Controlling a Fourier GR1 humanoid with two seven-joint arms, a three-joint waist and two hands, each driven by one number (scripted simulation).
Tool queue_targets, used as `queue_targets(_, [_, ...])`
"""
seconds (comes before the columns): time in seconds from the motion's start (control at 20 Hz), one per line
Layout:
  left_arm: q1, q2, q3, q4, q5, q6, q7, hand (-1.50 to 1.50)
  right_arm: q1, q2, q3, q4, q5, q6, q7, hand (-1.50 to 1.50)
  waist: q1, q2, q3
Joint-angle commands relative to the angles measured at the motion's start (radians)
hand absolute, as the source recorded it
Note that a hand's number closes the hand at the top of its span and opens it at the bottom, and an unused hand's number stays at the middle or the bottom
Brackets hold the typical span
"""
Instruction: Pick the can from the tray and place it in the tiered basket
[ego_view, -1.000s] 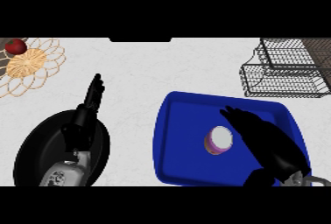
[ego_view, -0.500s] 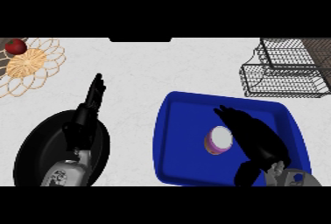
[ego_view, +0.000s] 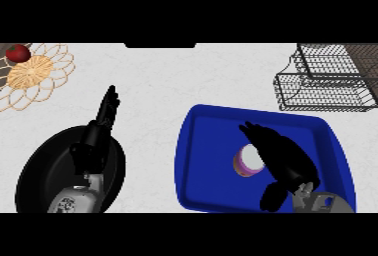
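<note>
Moved: right hand is drawing nearer the can on the blue tray.
Fingers: spreading wide, holding nothing.
Left hand: resting open, left of tray.

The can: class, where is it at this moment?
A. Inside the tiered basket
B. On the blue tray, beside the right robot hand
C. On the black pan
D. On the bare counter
B. The can lies on the blue tray, with the right robot hand right against it; the tiered basket stands apart.
</note>
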Motion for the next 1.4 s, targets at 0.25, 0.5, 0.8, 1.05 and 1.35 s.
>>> queue_targets(0.25, [-0.035, -0.021, 0.024, 0.026, -0.019, 0.0, -0.001, 0.0, 0.007, 0.02, -0.069, 0.104, 0.024, -0.053, -0.13, -1.5, -0.001, 0.001, 0.0])
queue_targets(0.5, [0.014, -0.01, 0.009, -0.061, -0.026, -0.018, 0.04, 0.0, 0.045, 0.131, 0.027, 0.103, 0.117, -0.163, -0.065, -1.5, 0.002, -0.001, 0.0])
queue_targets(0.8, [-0.049, -0.037, 0.029, 0.023, -0.034, 0.003, 0.029, 0.0, 0.059, 0.044, 0.032, 0.158, 0.228, -0.319, -0.212, 1.5, -0.005, 0.0, 0.0])
queue_targets(1.05, [-0.013, -0.034, 0.024, 0.038, -0.023, -0.022, -0.019, 0.0, 0.024, 0.04, 0.048, 0.292, 0.331, -0.387, -0.225, 1.5, -0.001, 0.001, 0.0])
queue_targets(1.35, [-0.016, -0.029, 0.018, -0.019, -0.026, -0.02, 0.025, 0.0, -0.02, -0.039, 0.002, 0.357, 0.395, -0.159, -0.033, 1.5, 0.004, 0.001, -0.001])
